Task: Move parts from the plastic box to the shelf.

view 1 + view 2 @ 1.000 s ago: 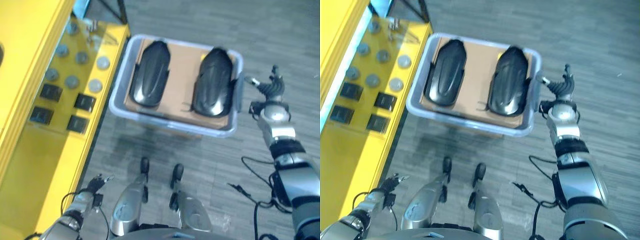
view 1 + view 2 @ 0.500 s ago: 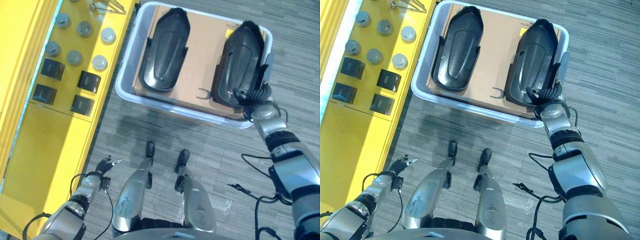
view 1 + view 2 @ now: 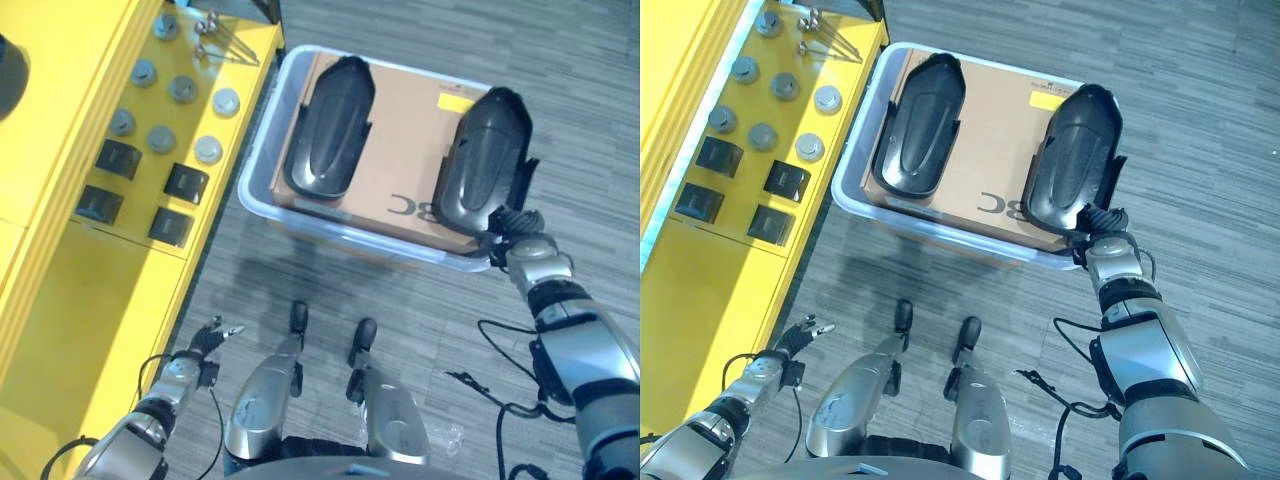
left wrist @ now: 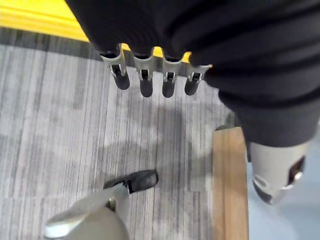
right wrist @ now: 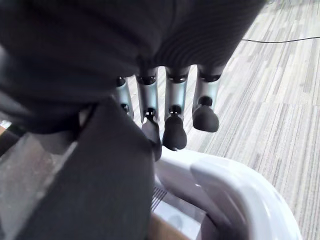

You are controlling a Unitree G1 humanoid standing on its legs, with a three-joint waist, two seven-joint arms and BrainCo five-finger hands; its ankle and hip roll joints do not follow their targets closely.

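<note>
The right-hand glossy black moulded plastic shell part [image 3: 1075,168] is lying in the pale translucent plastic box [image 3: 855,170], resting on a brown cardboard [image 3: 995,150] carton that sits in the box, with its near end reaching the box's front right corner. A second glossy black shell part [image 3: 920,125] is lying on the same cardboard toward the box's left side, well apart from the first.

The right hand [image 3: 1102,228] is sitting at that front right corner, right at the near end of the right-hand part. In the right wrist view the silver fingers [image 5: 174,117] are extending fairly straight over the white box rim [image 5: 220,185], with the dark part [image 5: 100,190] close beside them; whether the thumb is gripping the part I cannot tell, but the hand is almost closed on it.

To do this pickup well, I judge the fingers should be going under or round the part's narrow end rather than pinching the smooth curved back, which looks slippery. The rim is close, so the lift should be going up before swinging toward the yellow shelf [image 3: 60,290], where grey round parts [image 3: 165,110] and black square blocks [image 3: 150,195] are already lying.

The left hand [image 3: 205,335] is hanging low by the shelf's edge, its fingers [image 4: 145,82] relaxed and apart, holding nothing.
</note>
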